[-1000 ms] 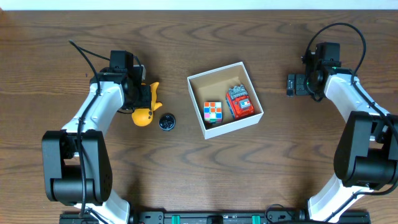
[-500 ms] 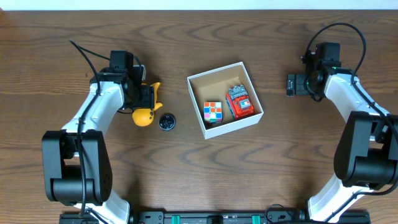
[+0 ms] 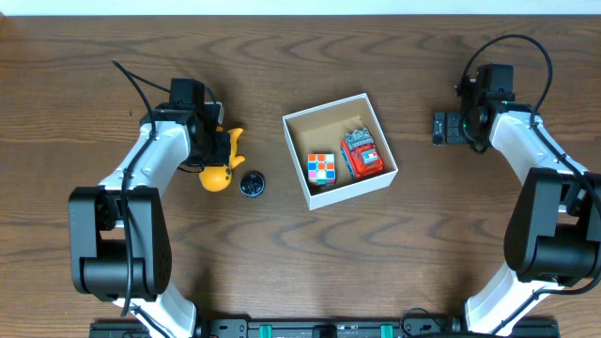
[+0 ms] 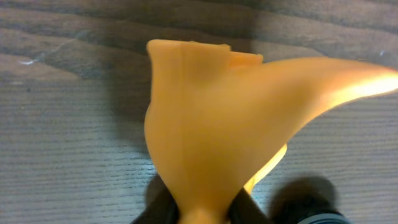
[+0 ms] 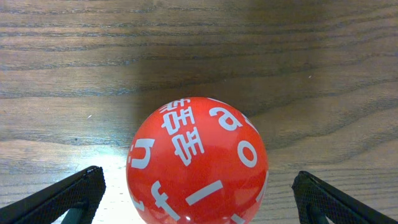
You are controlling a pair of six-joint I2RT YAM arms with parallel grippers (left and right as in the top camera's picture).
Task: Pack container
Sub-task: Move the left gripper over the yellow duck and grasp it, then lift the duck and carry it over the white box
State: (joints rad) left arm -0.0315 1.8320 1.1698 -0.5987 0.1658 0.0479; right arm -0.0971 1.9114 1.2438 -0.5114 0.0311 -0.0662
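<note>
The container [image 3: 330, 126], a white box with a brown inside, sits mid-table and holds a colour cube [image 3: 321, 168] and a red toy [image 3: 362, 155]. To its left lies a yellow duck toy [image 3: 218, 174]. My left gripper [image 3: 214, 141] is shut on its thin orange tail end. In the left wrist view the duck [image 4: 211, 124] fills the picture, pinched low down by the left gripper [image 4: 202, 214]. My right gripper [image 3: 439, 128] stands open at the far right. In the right wrist view a red ball [image 5: 198, 162] with white letters rests between its spread fingers [image 5: 81, 190], untouched.
A small black round object [image 3: 252, 183] lies just right of the duck, between it and the box. Bare wood surrounds the box in front and behind. The red ball is hidden under the right gripper in the overhead view.
The left jaws closed on the duck's tail, and the left arm shifted slightly right. The right arm and the ball have not moved.
</note>
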